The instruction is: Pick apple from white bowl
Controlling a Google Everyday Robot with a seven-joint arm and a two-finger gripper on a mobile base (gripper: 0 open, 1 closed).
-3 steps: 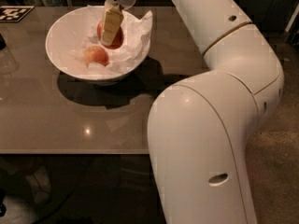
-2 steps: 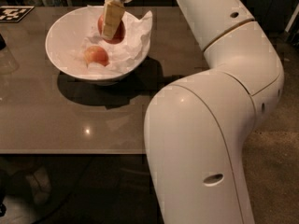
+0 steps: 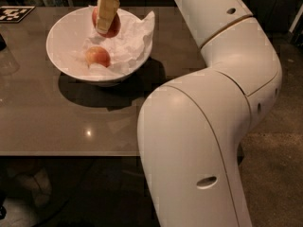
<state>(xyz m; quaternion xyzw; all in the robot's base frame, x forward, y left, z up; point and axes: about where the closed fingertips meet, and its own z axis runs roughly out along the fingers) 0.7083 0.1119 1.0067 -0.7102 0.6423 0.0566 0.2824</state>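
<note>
The white bowl (image 3: 64, 63) stands on the table at the upper left, lined with crumpled white paper (image 3: 130, 41). My gripper (image 3: 106, 25) hangs over the bowl's far side, shut on the deeper red apple (image 3: 112, 28), which it holds a little above the paper. One tan finger (image 3: 107, 12) covers the apple's front. A paler peach-orange apple (image 3: 98, 56) lies in the bowl below and to the left of the held one.
The grey-brown table (image 3: 71, 122) has its front edge near mid-frame. A black-and-white marker tag (image 3: 12, 13) lies at the far left corner. My large white arm (image 3: 208, 117) fills the right half of the view.
My gripper has risen with the red apple in it, lifting it off the paper. The paler apple stays in the bowl.
</note>
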